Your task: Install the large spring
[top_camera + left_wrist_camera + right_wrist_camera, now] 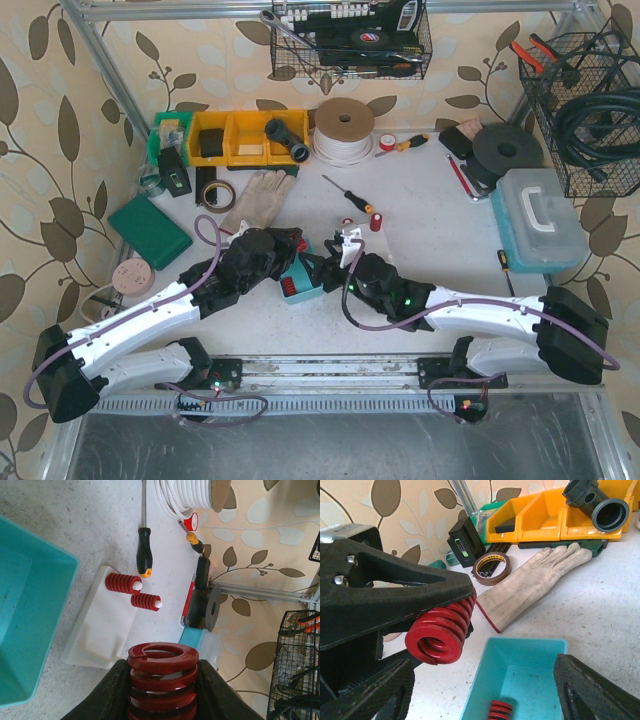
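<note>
My left gripper (161,666) is shut on the large red spring (162,677), held by its sides with its open end facing out. In the right wrist view this spring (440,636) hangs just left of the teal bin (520,652). A white fixture plate (102,630) lies ahead of it with two smaller red springs (122,583) on white pegs. My right gripper (484,672) is open and empty above the teal bin, which holds one small red spring (499,711). From above, both grippers (292,245) (332,255) meet over the bin (298,288).
A black-handled screwdriver (144,550) lies beyond the plate. A work glove (535,580), a tape roll (492,566) and yellow bins (245,135) are at the back left. A cable coil (345,130) and a toolbox (540,220) stand to the right.
</note>
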